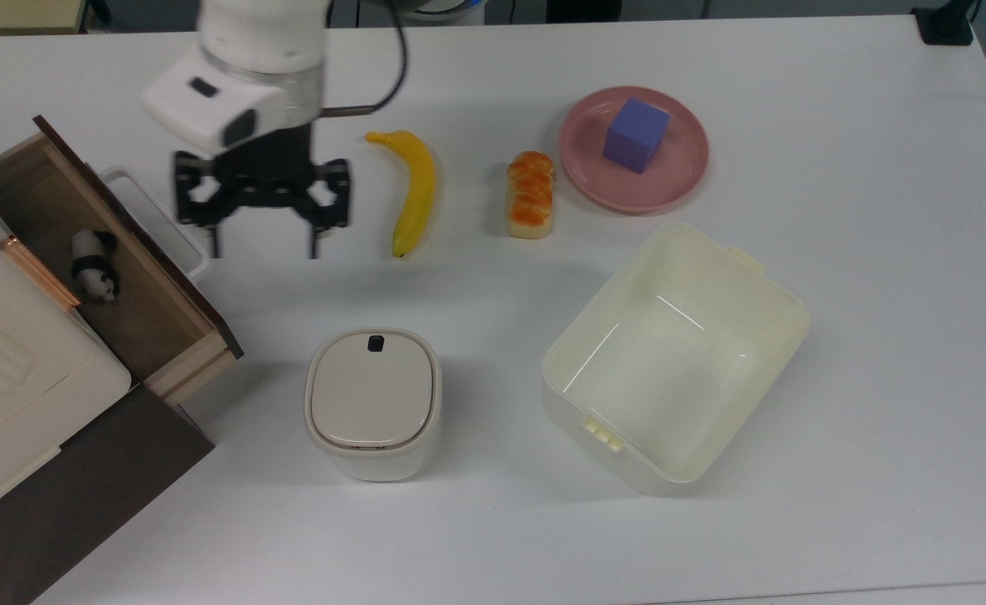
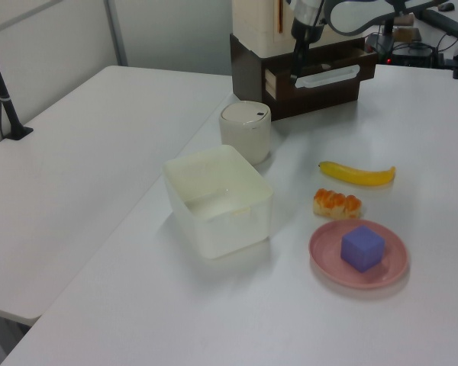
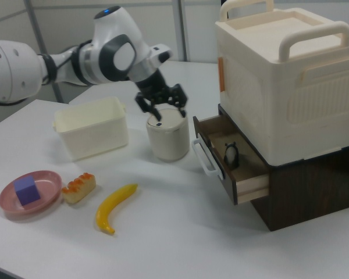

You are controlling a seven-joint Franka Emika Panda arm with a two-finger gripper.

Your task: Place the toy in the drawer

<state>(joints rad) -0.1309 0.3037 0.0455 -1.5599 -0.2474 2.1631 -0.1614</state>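
I see my tool (image 1: 261, 249) released, fingers spread and empty, above the bare desk (image 1: 837, 336). To its left in the top view sits the open drawer (image 1: 175, 323), with the toy (image 1: 93, 265) lying on the drawer's bottom. Just to the tool's right in the top view lies the banana (image 1: 414, 192).

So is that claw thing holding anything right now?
No. The gripper is open and empty above the table, and the panda figurine lies in the open drawer.
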